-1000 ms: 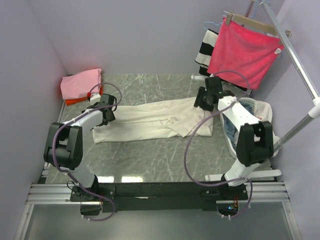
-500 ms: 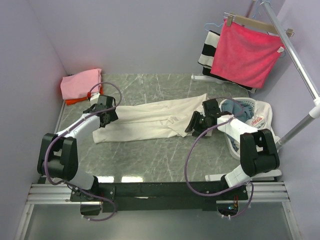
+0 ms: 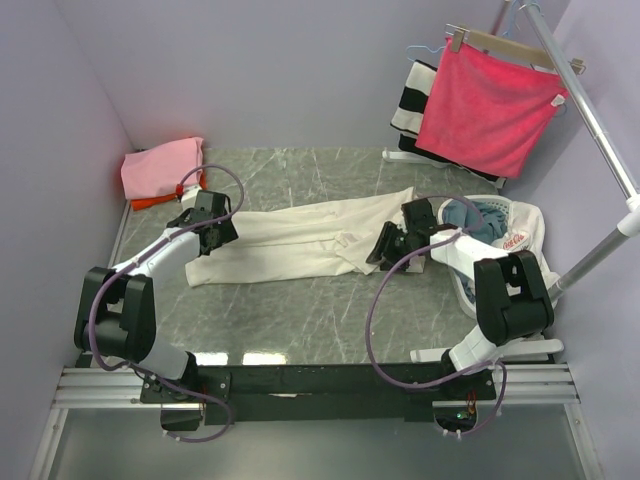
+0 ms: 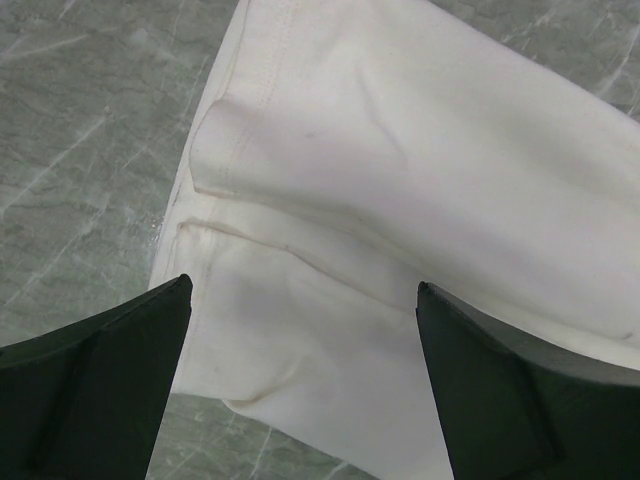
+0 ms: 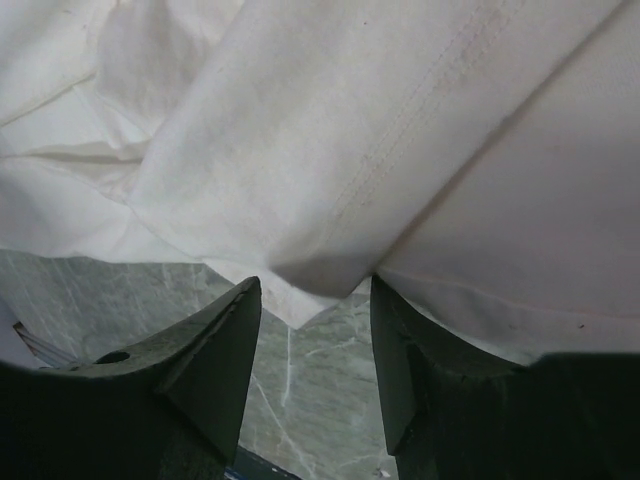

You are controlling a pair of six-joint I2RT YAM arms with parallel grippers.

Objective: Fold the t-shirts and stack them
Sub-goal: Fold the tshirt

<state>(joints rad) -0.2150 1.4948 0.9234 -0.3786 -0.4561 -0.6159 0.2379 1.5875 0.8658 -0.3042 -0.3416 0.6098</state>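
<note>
A large cream t-shirt (image 3: 290, 240) lies stretched across the middle of the table, folded lengthwise. My left gripper (image 3: 213, 232) hovers over its left end, jaws wide open. In the left wrist view the t-shirt's hem (image 4: 400, 150) fills the space ahead of that gripper (image 4: 303, 285). My right gripper (image 3: 385, 245) is low at the shirt's right end. In its wrist view a folded corner of the cream cloth (image 5: 350, 120) lies just ahead of the parted tips of this gripper (image 5: 312, 285), not pinched. A folded pink t-shirt (image 3: 163, 165) rests on an orange-red one (image 3: 148, 203) at the back left.
A white laundry basket (image 3: 530, 225) with blue clothes stands right of my right arm. Behind it a bright red cloth (image 3: 490, 105) on a wooden hanger and a black-and-white striped cloth (image 3: 410, 100) hang from a metal rail (image 3: 590, 110). Walls enclose the table.
My right arm swung down and forward from the back of the shirt's right end to low at its near right edge. The left arm shifted only slightly.
</note>
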